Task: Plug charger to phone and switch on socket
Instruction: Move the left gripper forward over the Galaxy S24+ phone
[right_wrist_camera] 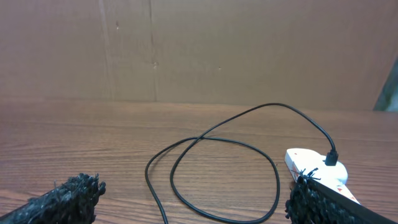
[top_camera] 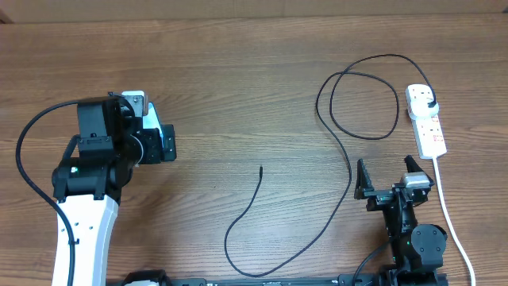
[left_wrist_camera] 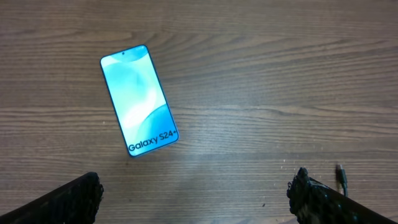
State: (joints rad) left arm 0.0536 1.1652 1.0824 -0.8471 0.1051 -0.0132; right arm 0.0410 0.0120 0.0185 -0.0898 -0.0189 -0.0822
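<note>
The phone (left_wrist_camera: 139,100) lies flat with its teal screen up, "Galaxy" lettering at its near end; in the overhead view it (top_camera: 153,124) is mostly hidden under my left arm. My left gripper (left_wrist_camera: 196,190) is open above the table, short of the phone. The charger's black cable (top_camera: 349,171) loops over the table; its connector tip (top_camera: 261,168) lies free mid-table and also shows in the left wrist view (left_wrist_camera: 340,175). Its plug (top_camera: 429,104) sits in the white socket (top_camera: 429,129) at the right. My right gripper (top_camera: 384,176) is open and empty, near the socket (right_wrist_camera: 311,165).
The socket's white cord (top_camera: 450,218) runs down the right side past my right arm. A brown wall (right_wrist_camera: 199,50) stands behind the table's far edge.
</note>
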